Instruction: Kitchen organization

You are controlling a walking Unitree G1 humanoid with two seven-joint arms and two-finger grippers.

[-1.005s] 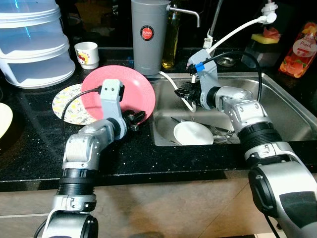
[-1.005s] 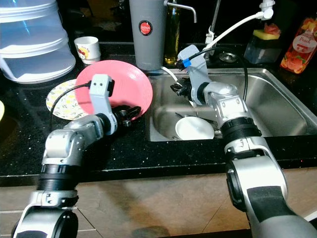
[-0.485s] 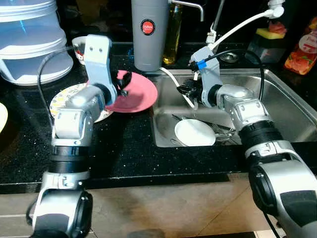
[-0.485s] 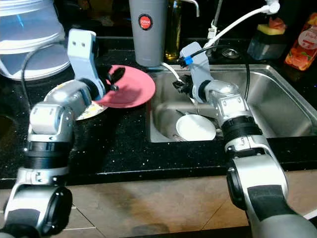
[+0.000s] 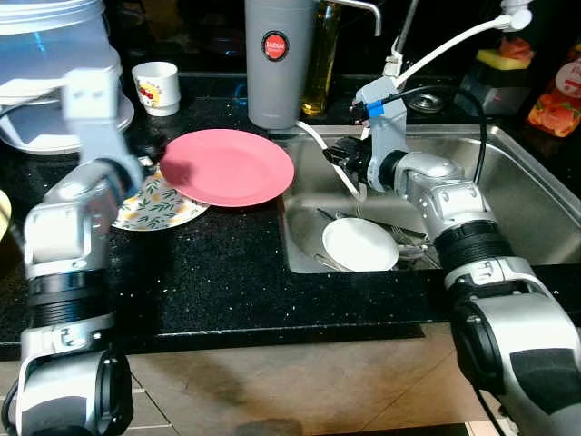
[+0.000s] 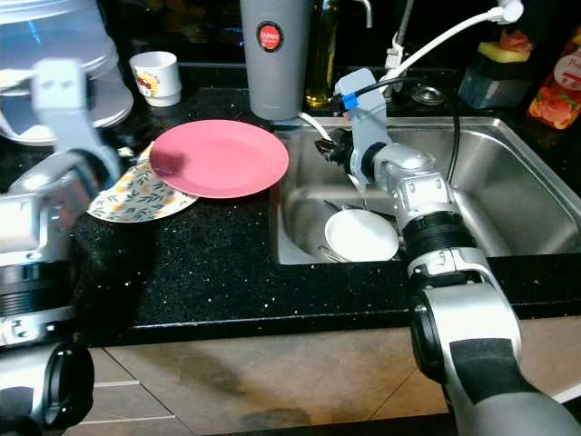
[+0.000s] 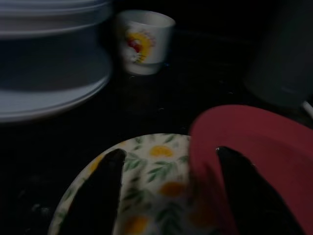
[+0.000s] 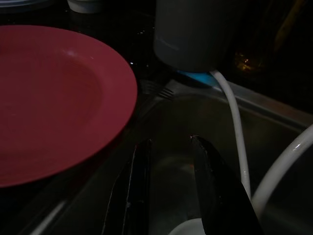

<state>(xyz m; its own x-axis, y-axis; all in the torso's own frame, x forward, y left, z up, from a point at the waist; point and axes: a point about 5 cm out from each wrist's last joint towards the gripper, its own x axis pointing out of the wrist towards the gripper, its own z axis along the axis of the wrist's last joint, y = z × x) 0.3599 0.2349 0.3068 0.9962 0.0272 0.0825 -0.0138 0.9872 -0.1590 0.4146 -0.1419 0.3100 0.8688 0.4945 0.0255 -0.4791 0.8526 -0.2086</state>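
Resting flat on black worktop: pink plate, overlapping floral plate, rim reaching sink edge.
Left end effector spread wide, empty, at both plates' rims. Right end effector slightly parted, empty, above sink's corner; white plate in basin.

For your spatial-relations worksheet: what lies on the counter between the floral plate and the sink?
The pink plate lies there, its left edge overlapping the floral plate and its right edge reaching toward the sink rim, as the left eye view shows.
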